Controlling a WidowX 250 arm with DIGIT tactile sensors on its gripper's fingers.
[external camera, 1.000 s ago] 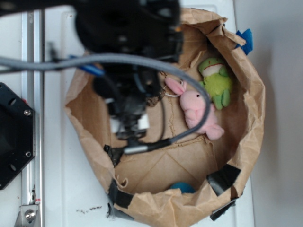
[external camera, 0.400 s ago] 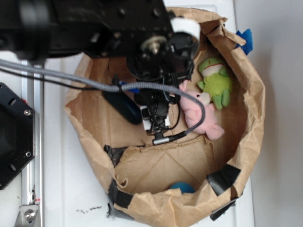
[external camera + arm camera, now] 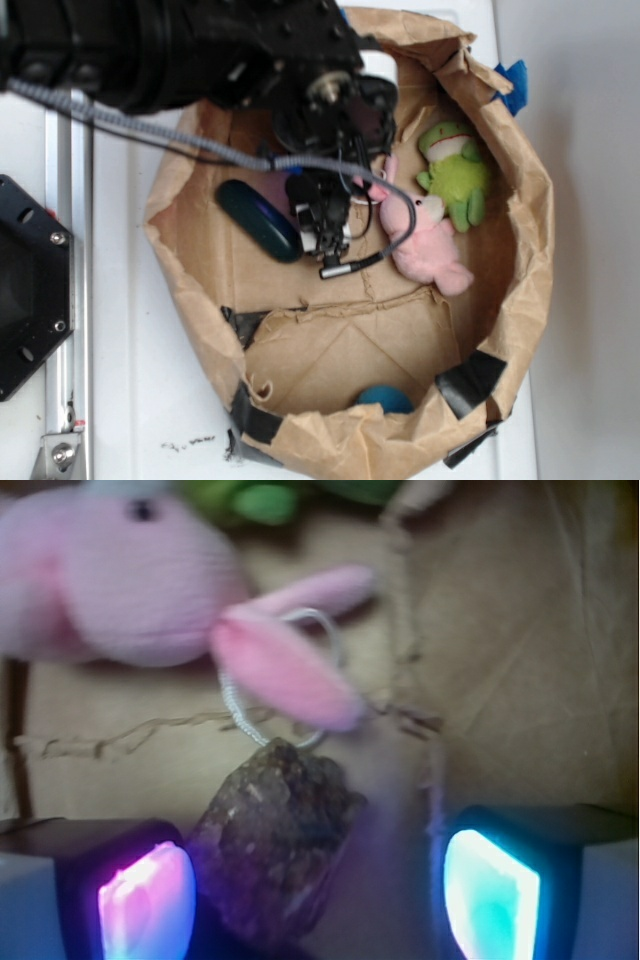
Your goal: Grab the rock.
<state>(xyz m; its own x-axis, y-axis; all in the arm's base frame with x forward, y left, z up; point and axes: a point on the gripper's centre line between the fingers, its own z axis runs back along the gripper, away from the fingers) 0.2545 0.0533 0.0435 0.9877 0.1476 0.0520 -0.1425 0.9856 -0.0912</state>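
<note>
Straddling the rock (image 3: 275,845), the fingers (image 3: 145,900) stand wide apart, the left one close to it.

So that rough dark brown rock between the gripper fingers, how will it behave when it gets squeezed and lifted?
The rough dark brown rock looks hard and craggy, so it probably won't deform, and its texture should resist slipping. Its angular faces may make it twist as the open gripper closes. It sits nearer the left-hand finger in the wrist view, so it may get nudged sideways first.
</note>
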